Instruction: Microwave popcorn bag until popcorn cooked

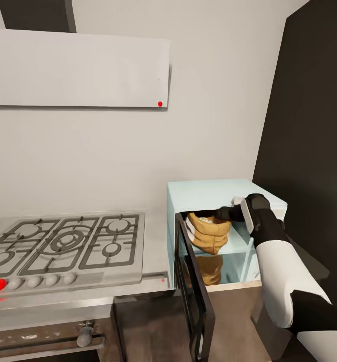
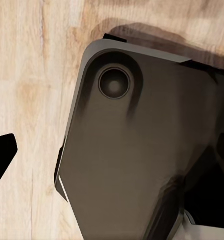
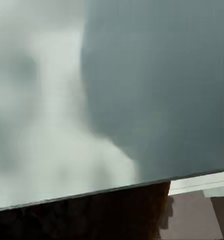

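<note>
The pale mint-blue microwave stands on the grey countertop with its dark glass door swung open toward me. Inside it hangs the tan popcorn bag, a little above the cavity floor, which mirrors it. Pale popcorn shows in the bag's mouth. My right gripper reaches into the cavity and is shut on the bag's rolled rim. The right wrist view is a blur of the microwave's pale inner wall. My left gripper hangs open over the robot's dark base, one black fingertip showing.
A grey gas hob with grates lies left of the microwave, a flat hood above it. A dark built-in oven sits below the hob. A tall dark cabinet stands close on the right. Wood floor lies below.
</note>
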`<state>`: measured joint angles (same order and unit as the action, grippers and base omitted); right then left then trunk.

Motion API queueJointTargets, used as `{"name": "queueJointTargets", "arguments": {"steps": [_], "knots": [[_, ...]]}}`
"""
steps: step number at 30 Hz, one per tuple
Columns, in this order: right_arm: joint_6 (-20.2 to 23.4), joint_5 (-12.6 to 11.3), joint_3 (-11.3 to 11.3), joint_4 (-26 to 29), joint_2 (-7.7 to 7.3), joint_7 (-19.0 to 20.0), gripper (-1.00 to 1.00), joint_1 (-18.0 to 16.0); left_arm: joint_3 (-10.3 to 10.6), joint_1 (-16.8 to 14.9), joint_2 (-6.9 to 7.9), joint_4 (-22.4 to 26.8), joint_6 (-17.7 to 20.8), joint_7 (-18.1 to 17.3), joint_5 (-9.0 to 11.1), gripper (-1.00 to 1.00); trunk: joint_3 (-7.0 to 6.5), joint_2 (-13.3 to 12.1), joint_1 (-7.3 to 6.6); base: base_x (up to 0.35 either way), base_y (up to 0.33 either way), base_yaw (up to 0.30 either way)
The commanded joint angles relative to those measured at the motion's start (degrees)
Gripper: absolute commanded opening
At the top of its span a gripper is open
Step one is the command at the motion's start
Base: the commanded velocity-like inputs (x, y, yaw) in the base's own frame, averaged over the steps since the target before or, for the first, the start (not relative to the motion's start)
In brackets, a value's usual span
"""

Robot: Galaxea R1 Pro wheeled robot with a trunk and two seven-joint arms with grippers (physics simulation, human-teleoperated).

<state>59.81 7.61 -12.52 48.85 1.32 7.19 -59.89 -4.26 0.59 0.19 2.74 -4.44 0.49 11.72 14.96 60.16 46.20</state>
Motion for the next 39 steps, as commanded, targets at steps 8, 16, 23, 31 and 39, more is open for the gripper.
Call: {"name": "queueJointTargets", "arguments": {"steps": [8, 16, 23, 31, 39], "knots": [[0.19, 1.15, -0.13, 2.65, -2.64, 4.84, 1.00, -0.05, -0.40, 0.03, -0.01, 0.09, 0.02, 0.04, -0.03, 1.00, 0.06, 0.04, 0.01, 0.000, 0.000, 0.000], [0.19, 0.74, -0.13, 2.66, -4.20, 5.00, 1.00, -0.05, -0.36, 0.03, -0.26, 0.07, 0.04, 0.04, -0.12, 1.00, 0.06, 0.04, 0.01, -0.233, 0.000, 0.000], [0.19, 0.78, 0.06, 2.37, -4.18, 4.94, 1.00, -0.05, -0.37, 0.03, -0.11, 0.07, 0.05, 0.04, -0.12, 1.00, 0.06, 0.04, 0.01, -0.344, 0.000, 0.000], [0.19, 0.94, 0.46, 1.30, -3.41, 4.96, 1.00, 5.59, -0.40, 0.03, -0.10, 0.07, -0.04, 0.04, -0.12, 1.00, 0.06, 0.04, 0.01, -0.211, 0.000, 0.000], [-3.87, 0.97, 0.48, 1.25, -2.97, 5.01, 1.00, 8.76, -0.40, 0.03, -0.10, 0.07, -0.04, 0.04, -0.12, 1.00, 0.06, 0.04, 0.01, -0.005, 0.000, 0.000]]}}
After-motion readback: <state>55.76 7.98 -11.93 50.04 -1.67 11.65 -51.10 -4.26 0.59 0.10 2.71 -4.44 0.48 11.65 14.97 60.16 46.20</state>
